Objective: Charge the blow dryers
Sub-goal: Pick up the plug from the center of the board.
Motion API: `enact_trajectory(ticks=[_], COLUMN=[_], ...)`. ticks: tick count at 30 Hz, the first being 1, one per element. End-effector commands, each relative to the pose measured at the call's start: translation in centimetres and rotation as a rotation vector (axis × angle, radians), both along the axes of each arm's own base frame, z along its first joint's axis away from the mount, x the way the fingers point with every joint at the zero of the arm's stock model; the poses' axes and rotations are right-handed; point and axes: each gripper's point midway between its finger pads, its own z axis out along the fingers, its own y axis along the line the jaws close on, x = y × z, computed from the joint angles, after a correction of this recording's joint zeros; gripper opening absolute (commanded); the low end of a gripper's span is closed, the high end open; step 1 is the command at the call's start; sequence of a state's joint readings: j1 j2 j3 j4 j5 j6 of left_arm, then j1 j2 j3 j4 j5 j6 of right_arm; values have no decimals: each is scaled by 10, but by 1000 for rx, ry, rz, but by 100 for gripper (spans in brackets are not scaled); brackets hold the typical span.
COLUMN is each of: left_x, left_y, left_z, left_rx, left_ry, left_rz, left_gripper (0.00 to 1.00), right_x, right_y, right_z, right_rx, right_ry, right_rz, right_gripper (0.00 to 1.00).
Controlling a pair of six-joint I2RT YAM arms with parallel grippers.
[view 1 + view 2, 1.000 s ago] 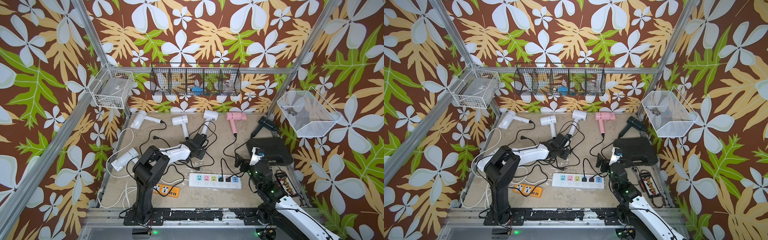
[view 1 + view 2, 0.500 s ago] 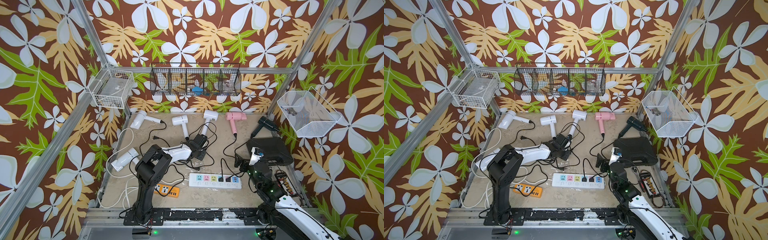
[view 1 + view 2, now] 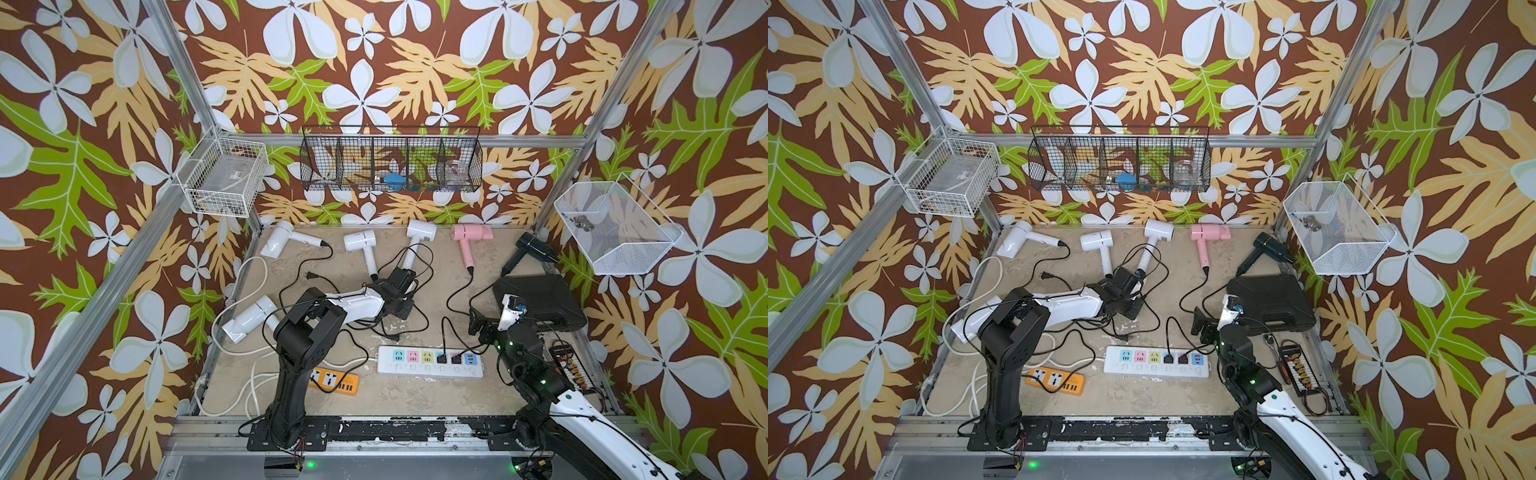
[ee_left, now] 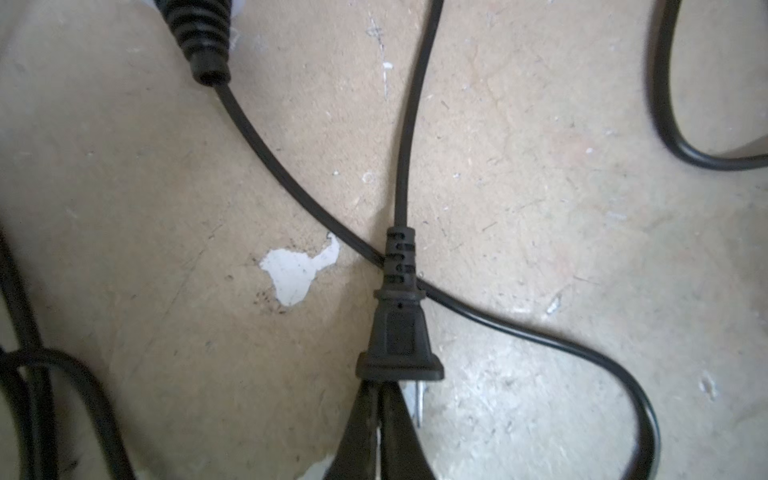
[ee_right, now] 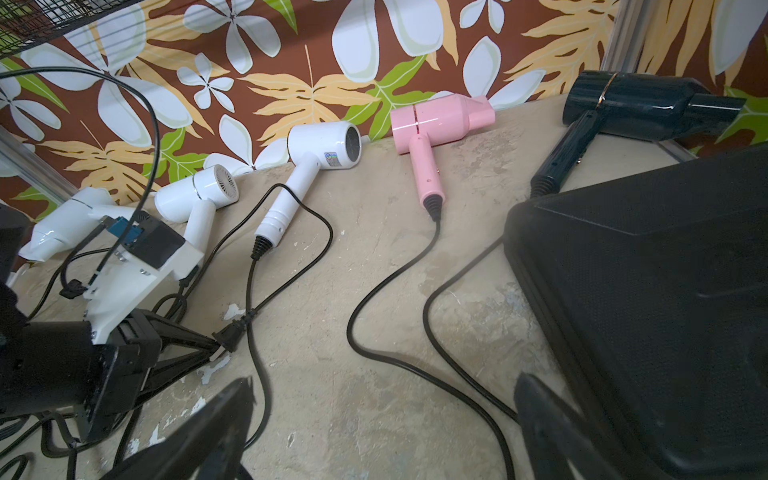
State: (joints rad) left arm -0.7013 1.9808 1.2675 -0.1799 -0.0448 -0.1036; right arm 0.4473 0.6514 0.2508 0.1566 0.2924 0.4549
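a plug [image 4: 399,336] is pinched in the closed jaws of the left gripper [image 4: 379,395]; the right gripper [image 5: 382,428] is spread wide, empty. a carry to the white power strip [image 3: 430,362] is called for.

Even, bright overhead light leaves soft shadows on the table [image 3: 415,399]. My right fingers [image 5: 208,432] loom dark and blurred up close; the black dryer [image 5: 640,104] glints.
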Motion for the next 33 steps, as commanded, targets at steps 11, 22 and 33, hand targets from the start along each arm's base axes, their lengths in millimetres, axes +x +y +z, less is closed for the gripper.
enact_trajectory(ticks=[11,22,33], left_x=[33,9,-39], left_y=[28,70,105], left_z=[215,374,358], left_rx=[-219,-409,-557], left_ry=[-396,-635,-669], left_rz=[242,347,373], left_gripper=[0,0,0], right_x=[2,1,-3], right_y=[-2,-1,12], right_z=[8,7,2], right_rx=[3,1,0], right_ry=[-23,-21,-13], right_rz=[-13,-10,75], right_gripper=[100,100,100])
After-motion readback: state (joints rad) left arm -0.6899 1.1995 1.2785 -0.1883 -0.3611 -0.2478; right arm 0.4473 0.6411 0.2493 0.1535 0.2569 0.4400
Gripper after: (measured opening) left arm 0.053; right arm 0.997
